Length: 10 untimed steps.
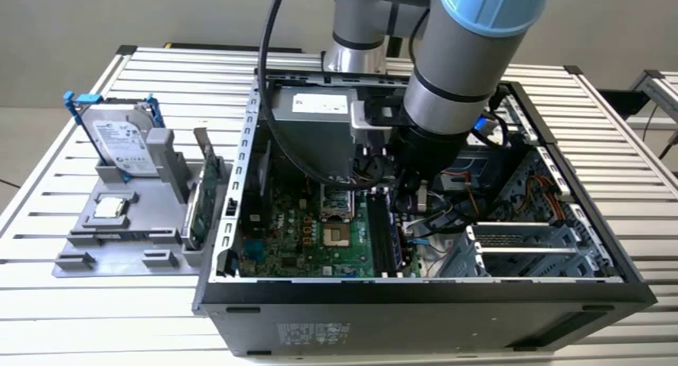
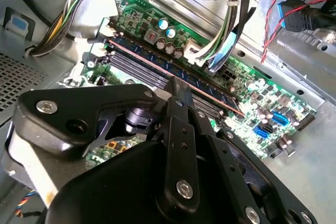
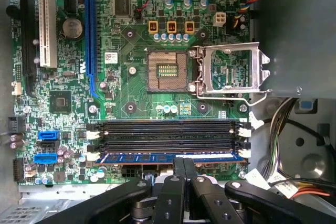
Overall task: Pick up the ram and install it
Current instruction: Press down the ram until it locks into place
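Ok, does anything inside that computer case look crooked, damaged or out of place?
Nothing looks damaged or spilled. The ram lies straight in its slot, parallel to the empty slots beside it, with the gripper right over it. The one oddity: the processor socket sits empty, its metal cover swung open to the side.

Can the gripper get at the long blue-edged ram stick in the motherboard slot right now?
Probably yes: the gripper sits right at the ram stick, which lies in the slot nearest it, with nothing between them in the first wrist view.
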### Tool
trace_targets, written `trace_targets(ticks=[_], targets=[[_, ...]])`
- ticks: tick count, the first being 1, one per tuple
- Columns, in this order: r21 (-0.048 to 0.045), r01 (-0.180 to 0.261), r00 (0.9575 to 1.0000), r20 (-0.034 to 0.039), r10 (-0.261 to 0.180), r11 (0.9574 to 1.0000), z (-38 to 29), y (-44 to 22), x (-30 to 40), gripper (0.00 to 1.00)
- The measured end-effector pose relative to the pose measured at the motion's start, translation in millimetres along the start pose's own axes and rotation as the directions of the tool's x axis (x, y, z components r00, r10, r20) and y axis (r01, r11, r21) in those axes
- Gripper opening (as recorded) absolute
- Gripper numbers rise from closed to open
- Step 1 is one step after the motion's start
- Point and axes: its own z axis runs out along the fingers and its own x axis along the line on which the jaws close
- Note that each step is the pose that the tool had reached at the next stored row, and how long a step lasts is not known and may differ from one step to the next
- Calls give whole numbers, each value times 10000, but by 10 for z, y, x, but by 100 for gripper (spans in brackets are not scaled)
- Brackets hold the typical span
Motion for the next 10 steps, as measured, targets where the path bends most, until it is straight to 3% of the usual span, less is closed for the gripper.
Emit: trace_targets(ticks=[10], targets=[[1,1,10000,1,-1,10000,92,-9,3,0]])
